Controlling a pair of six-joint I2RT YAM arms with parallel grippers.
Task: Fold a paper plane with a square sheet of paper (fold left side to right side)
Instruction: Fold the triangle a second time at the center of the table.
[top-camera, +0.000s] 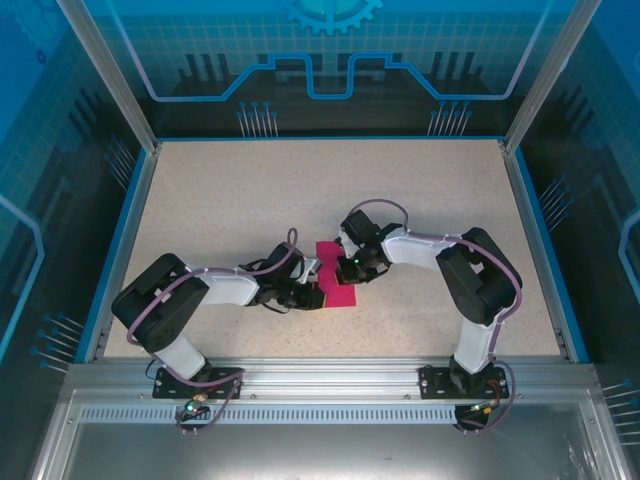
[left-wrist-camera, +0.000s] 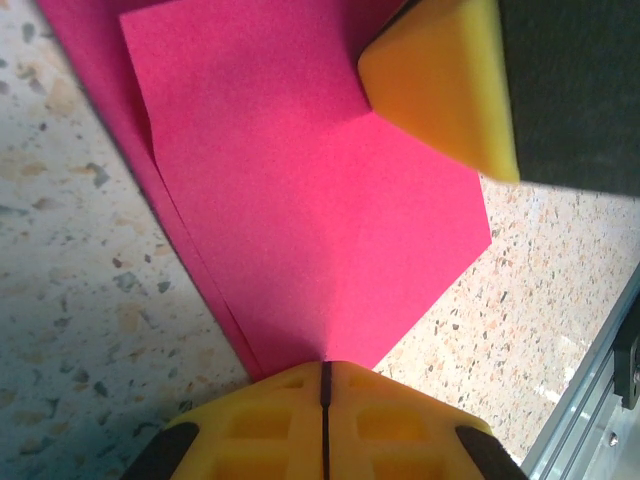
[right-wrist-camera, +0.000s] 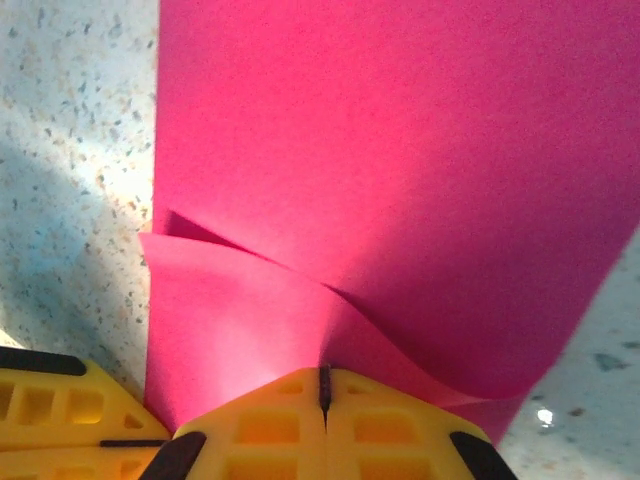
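While both arms are meeting at the middle of the table (top-camera: 200, 210), the square sheet of paper (top-camera: 338, 292) is lying flat between them, partly doubled over on itself. Left gripper (left-wrist-camera: 325, 375) is showing its fingers together, apparently nipping the near point of the sheet, with a faint crease fanning out from the seam. Right gripper (right-wrist-camera: 323, 378) is likewise pressed closed on a raised flap, which is curling up off the flat layer beneath. The fold is looking loose and unset, and one lower edge is peeking out past the upper layer in the left wrist view. To do this step well, the left side probably needs carrying across low and slowly. The other pinch should be anchoring the sheet so that it is not sliding on the speckled top. Edges want matching before any pressing down, since thin paper is likely to buckle or skew if it is tugged from both ends.
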